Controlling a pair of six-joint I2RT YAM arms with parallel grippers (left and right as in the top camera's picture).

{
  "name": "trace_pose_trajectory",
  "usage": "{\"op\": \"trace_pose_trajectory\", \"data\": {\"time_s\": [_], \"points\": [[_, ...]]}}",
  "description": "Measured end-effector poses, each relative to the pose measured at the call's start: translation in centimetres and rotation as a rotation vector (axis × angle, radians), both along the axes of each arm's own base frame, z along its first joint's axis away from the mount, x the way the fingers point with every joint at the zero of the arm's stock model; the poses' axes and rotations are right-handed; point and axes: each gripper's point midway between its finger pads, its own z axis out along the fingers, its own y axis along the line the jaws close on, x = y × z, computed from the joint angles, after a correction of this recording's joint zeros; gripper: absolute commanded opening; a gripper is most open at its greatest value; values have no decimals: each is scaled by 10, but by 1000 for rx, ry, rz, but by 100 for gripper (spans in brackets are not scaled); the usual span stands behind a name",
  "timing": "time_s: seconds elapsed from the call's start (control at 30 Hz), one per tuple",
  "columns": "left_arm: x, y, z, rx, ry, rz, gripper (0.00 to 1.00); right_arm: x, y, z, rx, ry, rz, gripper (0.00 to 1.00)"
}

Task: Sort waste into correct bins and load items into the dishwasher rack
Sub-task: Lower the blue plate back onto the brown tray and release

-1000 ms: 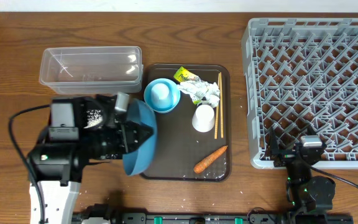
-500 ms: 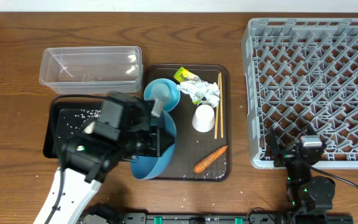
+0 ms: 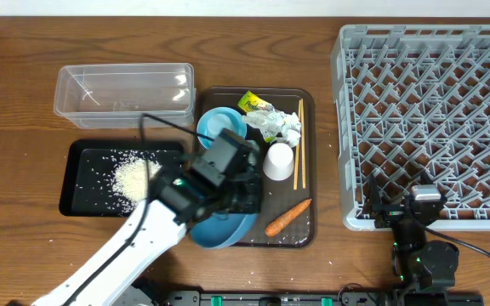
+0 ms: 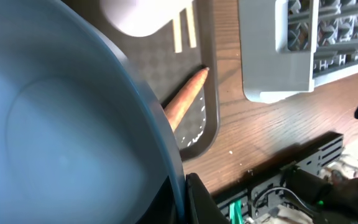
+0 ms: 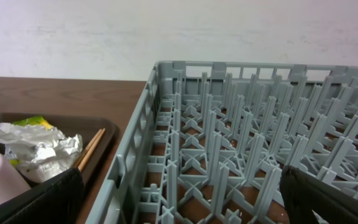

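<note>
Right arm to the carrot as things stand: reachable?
Probably yes, but tight. The carrot lies bare at the tray's near right corner and the right gripper is open. A corner of the rack sits between them, and the bowl in the left gripper hangs beside the carrot.

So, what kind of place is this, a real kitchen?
Probably a robot test bench staged as a dish-clearing station, not a real kitchen: a grey dishwasher rack on a wooden table, a brown serving tray, and the left gripper holding a blue bowl.
</note>
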Motion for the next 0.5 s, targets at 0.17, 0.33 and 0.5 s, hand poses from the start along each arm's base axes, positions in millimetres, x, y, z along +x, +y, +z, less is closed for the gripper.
{"op": "trace_pose_trajectory", "data": {"time_s": [0.17, 0.33, 0.5], "points": [[-1, -16, -16, 18, 22, -32, 6, 0, 0, 0, 0, 0, 0, 99], [2, -16, -34, 67, 58, -18, 6, 0, 0, 0, 0, 0, 0, 99], [6, -12, -48, 117, 68, -4, 6, 0, 0, 0, 0, 0, 0, 99]]}}
